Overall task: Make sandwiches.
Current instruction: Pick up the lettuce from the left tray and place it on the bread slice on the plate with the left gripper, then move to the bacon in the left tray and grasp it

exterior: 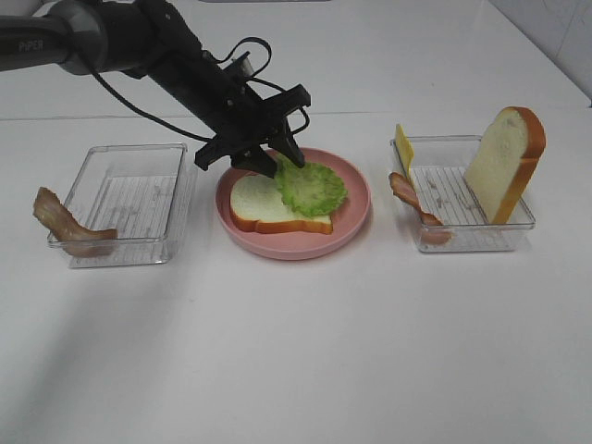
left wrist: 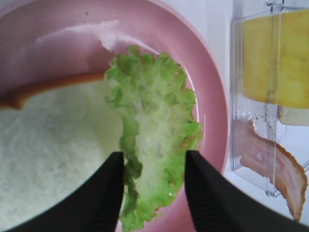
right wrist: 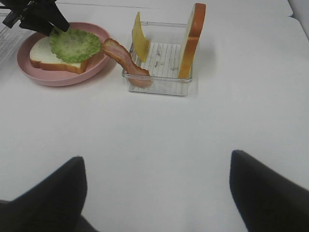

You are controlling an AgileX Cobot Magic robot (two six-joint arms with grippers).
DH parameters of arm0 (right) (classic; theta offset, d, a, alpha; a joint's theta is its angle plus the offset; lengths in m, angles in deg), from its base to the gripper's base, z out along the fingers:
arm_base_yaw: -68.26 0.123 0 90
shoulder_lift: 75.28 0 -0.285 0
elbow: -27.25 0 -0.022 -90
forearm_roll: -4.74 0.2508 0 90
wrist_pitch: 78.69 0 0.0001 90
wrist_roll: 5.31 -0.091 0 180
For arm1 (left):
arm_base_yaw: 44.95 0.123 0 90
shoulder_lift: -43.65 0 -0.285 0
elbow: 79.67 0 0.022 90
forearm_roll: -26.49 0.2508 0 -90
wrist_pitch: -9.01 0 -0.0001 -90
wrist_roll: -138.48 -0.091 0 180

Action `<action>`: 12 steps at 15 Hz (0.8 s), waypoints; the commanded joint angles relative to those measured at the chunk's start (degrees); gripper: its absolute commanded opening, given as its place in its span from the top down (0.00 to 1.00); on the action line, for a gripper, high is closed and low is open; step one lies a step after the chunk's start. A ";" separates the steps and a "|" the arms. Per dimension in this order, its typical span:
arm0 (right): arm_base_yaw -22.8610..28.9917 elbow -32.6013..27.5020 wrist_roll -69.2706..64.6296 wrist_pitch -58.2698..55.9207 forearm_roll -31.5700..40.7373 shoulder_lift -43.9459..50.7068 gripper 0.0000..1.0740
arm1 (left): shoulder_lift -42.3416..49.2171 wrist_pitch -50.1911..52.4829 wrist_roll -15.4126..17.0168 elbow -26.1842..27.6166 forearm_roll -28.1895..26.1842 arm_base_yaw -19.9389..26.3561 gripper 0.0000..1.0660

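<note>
The half-built sandwich (exterior: 277, 208) lay on the pink plate (exterior: 296, 248) in the middle of the high view. It was one bread slice (exterior: 259, 205) with the lettuce (exterior: 313, 188) on top. The lettuce did not sit centred. It covered the right part of the slice and hung over toward the right rim of the plate.

The left gripper (exterior: 280, 159) was directly over the upper edge of the leaf. In its wrist view the fingers (left wrist: 108, 193) stood partly apart, one on each side of the lettuce, and were not pressing it flat. The right gripper (right wrist: 157, 159) hung wide open and empty over bare table, in the lower part of its own view.

I judged the main danger to be the ruffled edge. If it caught on a finger when the arm rose, the leaf could be pulled off the bread or out of the plate. As the leaf lay off-centre, the cheese (exterior: 403, 148) and the bacon (exterior: 412, 202) could later rest tilted and slide. The second slice (exterior: 504, 162) stood leaning in the right tray (exterior: 467, 245), so a careless grasp could tip it over.
</note>
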 commanded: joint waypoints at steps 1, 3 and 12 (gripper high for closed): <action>-0.34 -0.06 -0.40 0.17 0.00 0.40 0.29 | 0.97 -0.63 0.46 0.17 4.41 -0.11 0.42; -0.34 -0.06 -0.40 0.17 0.00 0.40 0.29 | 2.75 -1.32 0.46 1.09 10.83 0.11 0.42; -0.34 -0.06 -0.40 0.17 0.00 0.40 0.29 | 15.36 -22.35 -0.29 4.53 18.79 8.31 0.43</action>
